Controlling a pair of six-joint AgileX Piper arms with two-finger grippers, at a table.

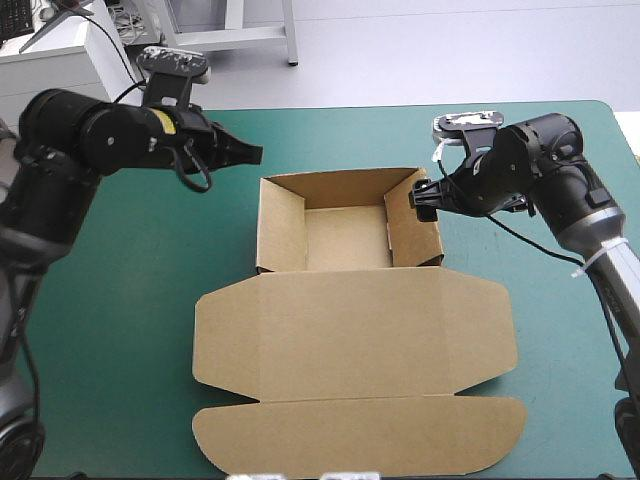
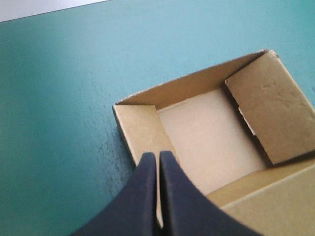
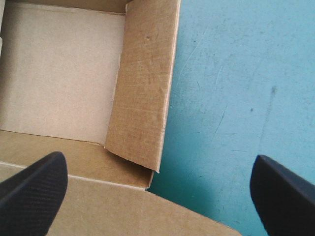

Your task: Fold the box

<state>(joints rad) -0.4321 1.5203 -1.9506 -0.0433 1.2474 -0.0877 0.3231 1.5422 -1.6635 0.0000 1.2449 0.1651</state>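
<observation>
Box mid-table: tray walls up toward far edge, lid flat toward near edge. Left gripper pressed together above left wall, probably as pusher. Right gripper spread wide at right wall, likely to steady it.

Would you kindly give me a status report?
Left gripper shut, right gripper open, both empty. Brown board box: walls raised, lid flat. Nothing in the way.
</observation>
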